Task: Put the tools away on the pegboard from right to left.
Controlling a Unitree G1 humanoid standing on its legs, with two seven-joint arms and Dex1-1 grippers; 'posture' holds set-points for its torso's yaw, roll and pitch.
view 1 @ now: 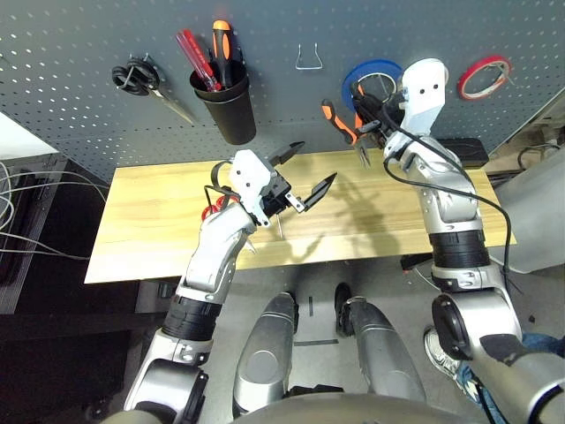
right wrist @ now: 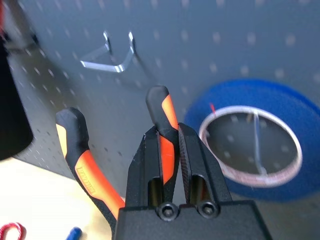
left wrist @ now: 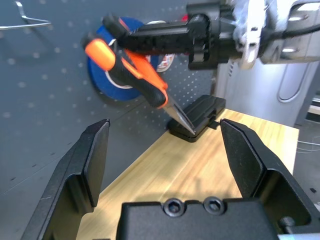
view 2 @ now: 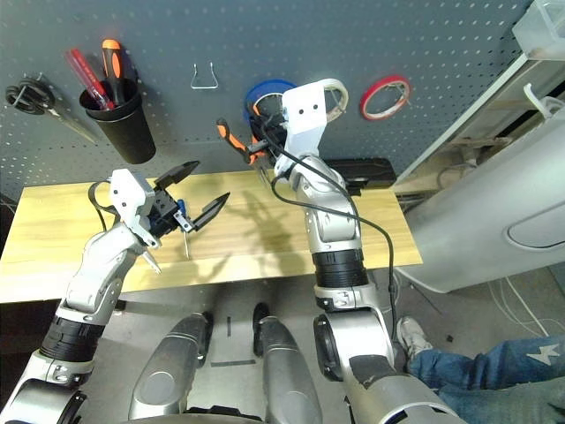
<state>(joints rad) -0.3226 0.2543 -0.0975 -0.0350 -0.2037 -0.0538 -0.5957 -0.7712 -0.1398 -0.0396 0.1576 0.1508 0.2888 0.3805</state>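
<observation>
Orange-and-black-handled pliers were found clamped by one handle between the closed fingers of the right gripper and held up off the table, close in front of the pegboard, with the nose hanging downward. The pliers were positioned just left of the blue tape ring, which was seen hanging on the board, and below and to the right of a bare wire hook. A red tape roll was noted on the board further right. The left gripper was held above the wooden table, its fingers spread wide and holding nothing. A small blue-handled screwdriver was seen lying on the table below that gripper, and the red handles of a pair of scissors were partly visible on the table beside the left forearm. A black cup was observed fixed to the board on the left, containing red and orange-handled tools, with black-handled scissors hung further left. A flat black object was noted at the back of the table against the board; its nature could not be determined. A person's leg in blue jeans was visible on the floor at the robot's right.
</observation>
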